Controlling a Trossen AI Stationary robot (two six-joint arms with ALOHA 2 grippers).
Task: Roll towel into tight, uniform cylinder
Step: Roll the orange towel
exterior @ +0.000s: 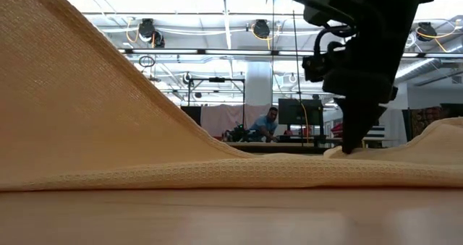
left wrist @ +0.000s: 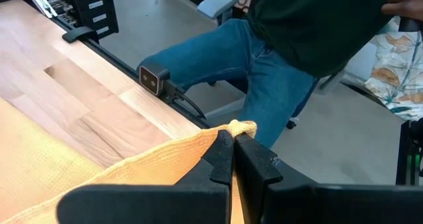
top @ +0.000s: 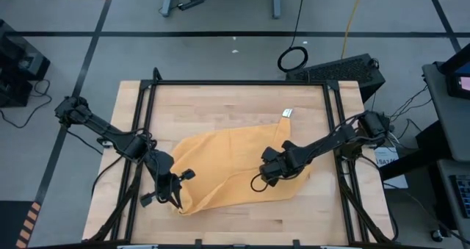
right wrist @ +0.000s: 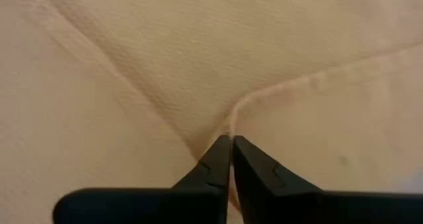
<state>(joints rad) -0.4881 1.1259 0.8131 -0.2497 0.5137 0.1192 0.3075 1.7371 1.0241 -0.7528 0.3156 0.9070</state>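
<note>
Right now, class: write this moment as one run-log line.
left gripper: shut on towel corner, lifted | right gripper: shut, pinching towel fold | towel: unrolled, rumpled on table

Towel [top: 228, 168]: mustard-yellow waffle-weave cloth, spread unrolled and rumpled on the wooden table, centre to lower centre of the high view. Irregular shape, not flat: lower-left corner is lifted off the surface, rising as a steep slope on the left of the low view [exterior: 79, 122]. Far right corner reaches toward upper right, small white label [top: 287, 113] at its tip. A raised crease runs across the middle; fabric is pinched into a fold in the right wrist view [right wrist: 231, 112]. One edge bunches at a corner in the left wrist view [left wrist: 241, 126].
</note>
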